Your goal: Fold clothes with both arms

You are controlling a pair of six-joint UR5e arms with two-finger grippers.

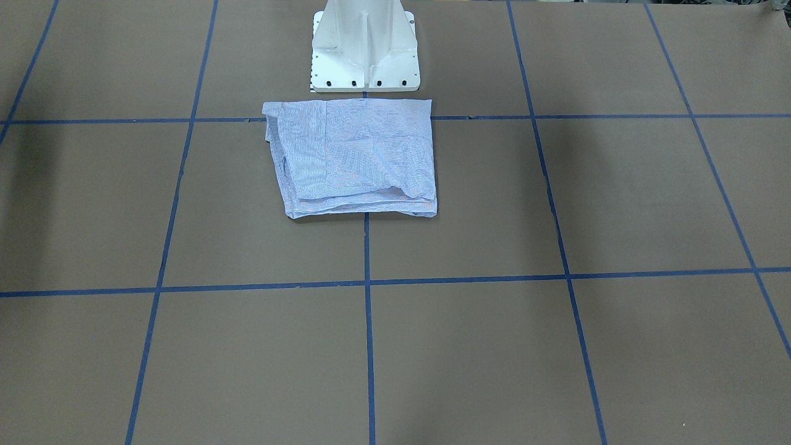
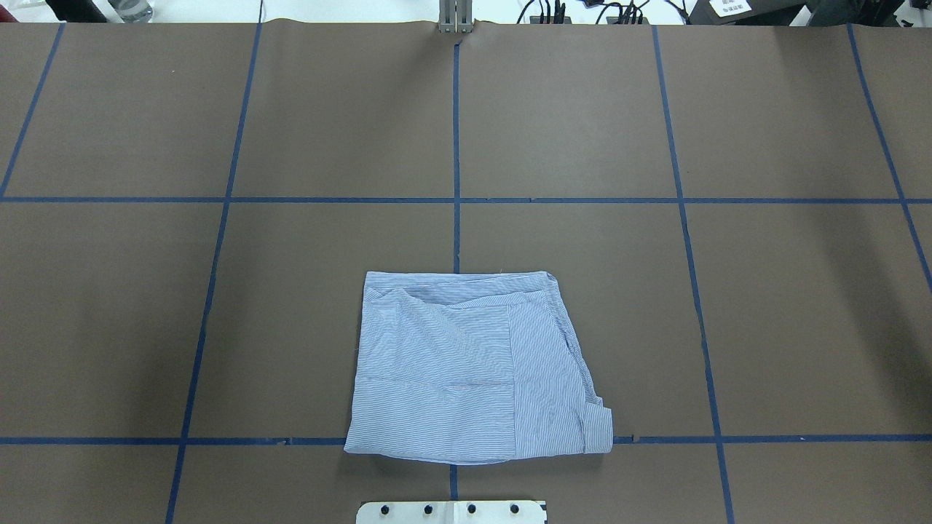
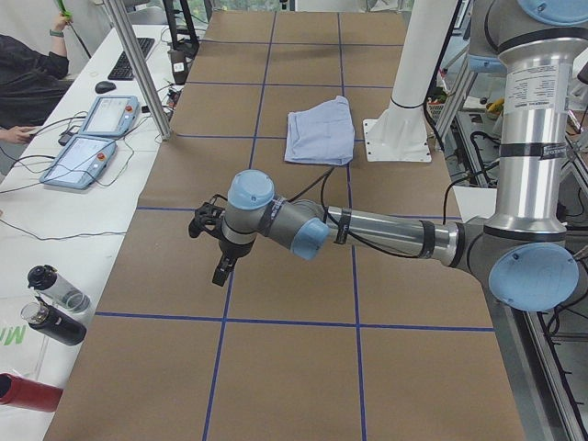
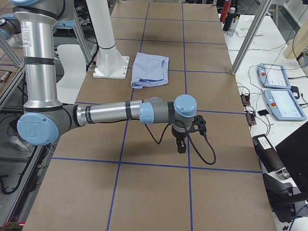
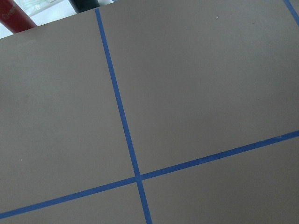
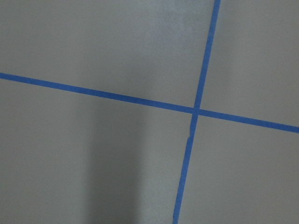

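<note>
The left arm [image 3: 386, 234] stretches low over the table [image 3: 276, 367], and the left gripper [image 3: 221, 272] points down above a line of blue tape [image 3: 276, 321]. I cannot tell if its fingers are apart or together. At the table's other end the right arm [image 4: 110, 113] reaches out the same way, and the right gripper [image 4: 181, 147] is just as unreadable. The shirt [image 2: 466, 371] lies folded flat in a rough rectangle, just in front of the white pedestal [image 1: 364, 49] and well apart from both grippers.
</note>
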